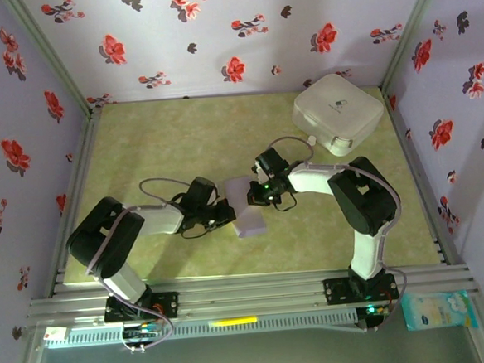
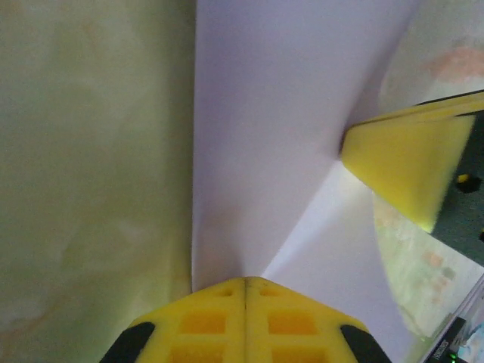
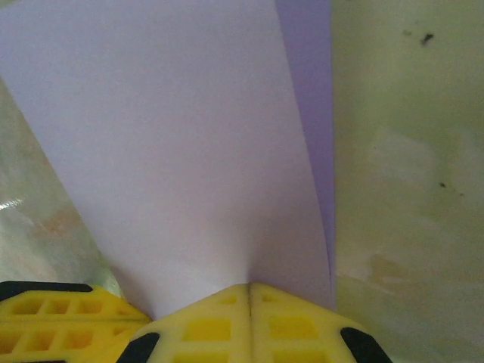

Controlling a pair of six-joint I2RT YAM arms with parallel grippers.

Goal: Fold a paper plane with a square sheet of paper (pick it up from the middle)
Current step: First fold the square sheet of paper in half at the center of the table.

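1. The square sheet of paper (image 1: 250, 218) sits near the middle of the table (image 1: 165, 145), caught between the two arms. It is no dart yet, only a pale lavender sheet bent along one soft crease; in the left wrist view that crease runs from the near fingertips toward two o'clock. I cannot tell whether the sheet is clear of the table.
2. The left gripper (image 1: 230, 215) meets the sheet from nine o'clock in the top view; its yellow fingers are pressed together on the paper's edge, and in its own camera the sheet fans away toward twelve o'clock.
3. The right gripper (image 1: 256, 198) reaches in from two o'clock; its jaws are likewise closed, pinching the opposite side of the sheet. Its camera shows a darker lavender strip along the right edge, either a second layer or shade; I cannot say which.
4. The white rounded box (image 1: 338, 112) stands at one o'clock from the paper, well apart and not involved.
5. This looks like an early fold, probably the centre crease. The next move calls for bringing the two pinched edges into line and pressing the crease flat; uneven pull could skew or tear the sheet.
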